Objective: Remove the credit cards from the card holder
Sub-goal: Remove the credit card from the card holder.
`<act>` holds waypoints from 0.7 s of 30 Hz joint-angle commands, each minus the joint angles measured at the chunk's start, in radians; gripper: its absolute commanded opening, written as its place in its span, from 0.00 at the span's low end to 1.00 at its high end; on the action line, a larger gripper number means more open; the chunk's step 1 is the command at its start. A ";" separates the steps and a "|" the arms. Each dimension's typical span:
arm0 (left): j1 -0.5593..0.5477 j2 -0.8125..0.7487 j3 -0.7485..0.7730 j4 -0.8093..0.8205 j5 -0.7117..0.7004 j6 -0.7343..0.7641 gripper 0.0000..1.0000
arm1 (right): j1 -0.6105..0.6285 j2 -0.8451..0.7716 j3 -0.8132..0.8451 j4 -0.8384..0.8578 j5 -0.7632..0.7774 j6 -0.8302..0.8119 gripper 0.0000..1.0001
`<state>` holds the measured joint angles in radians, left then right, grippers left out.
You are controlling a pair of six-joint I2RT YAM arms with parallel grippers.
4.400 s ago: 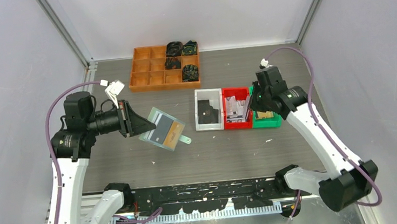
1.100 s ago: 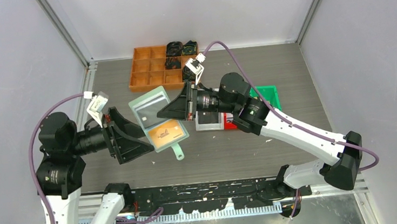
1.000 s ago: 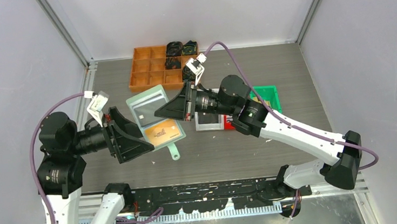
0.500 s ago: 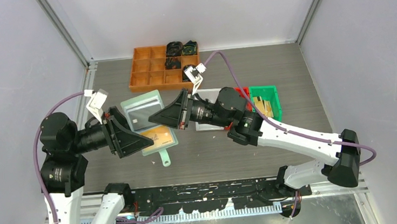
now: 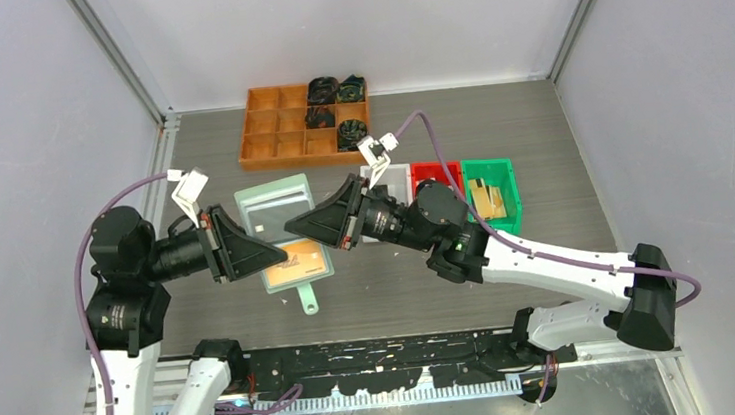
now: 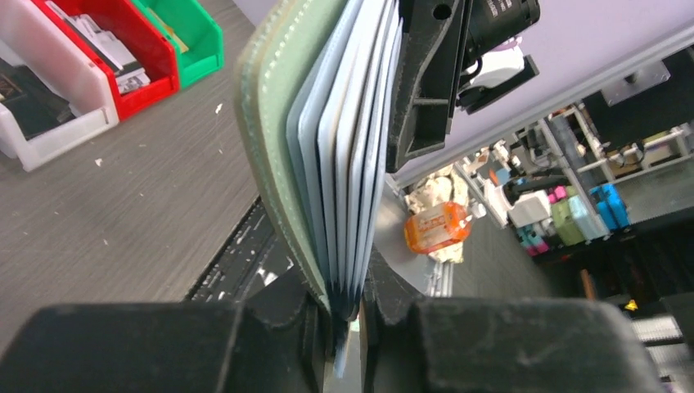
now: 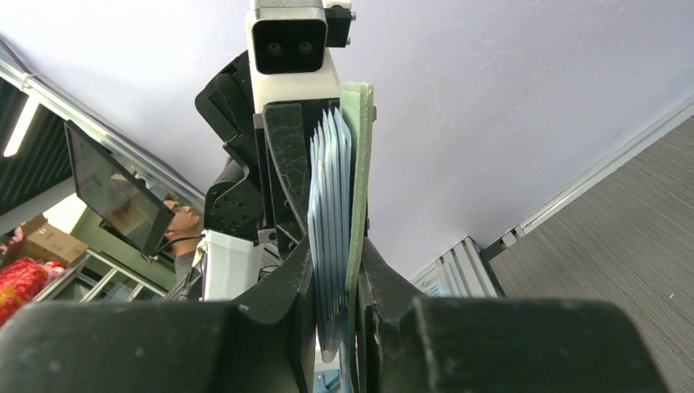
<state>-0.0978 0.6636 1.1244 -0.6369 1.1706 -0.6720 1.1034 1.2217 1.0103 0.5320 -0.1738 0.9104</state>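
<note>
Table (image 5: pixel 536 112): dark grey brushed top with scattered pale flecks. Plain lavender-grey panels enclose three sides: back wall (image 5: pixel 357 18), left wall (image 5: pixel 7 149), right wall (image 5: pixel 694 89). Aluminium posts (image 5: pixel 120 58) stand at both far corners. Lighting is even.

Nothing you can read, white print on black housing (image 6: pixel 501 10) past left gripper (image 6: pixel 342 307) blurred, orange card (image 5: pixel 300 261) motif illegible.

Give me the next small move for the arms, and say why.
Probably: open the right end effector and re-grip the card holder. Both are clamped on the open card holder, the left end effector could likely steady it alone, and the cards sit in their pockets.
</note>
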 commanded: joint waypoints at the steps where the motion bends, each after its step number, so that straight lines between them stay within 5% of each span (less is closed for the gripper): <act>1: -0.001 -0.014 0.001 0.008 0.021 0.029 0.01 | -0.011 -0.043 0.015 0.080 0.077 -0.036 0.11; 6: -0.001 0.016 0.090 -0.232 0.002 0.312 0.00 | -0.022 -0.066 0.128 -0.230 -0.041 -0.165 0.59; 14: -0.002 0.101 0.229 -0.612 0.010 0.813 0.00 | -0.052 -0.010 0.417 -0.883 -0.314 -0.507 0.74; 21: -0.002 0.162 0.241 -0.815 0.001 1.050 0.00 | -0.054 0.076 0.576 -1.069 -0.349 -0.686 0.93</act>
<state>-0.0978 0.8062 1.3582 -1.3106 1.1614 0.1780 1.0534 1.2514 1.5085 -0.3885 -0.4675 0.3813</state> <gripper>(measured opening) 0.152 0.893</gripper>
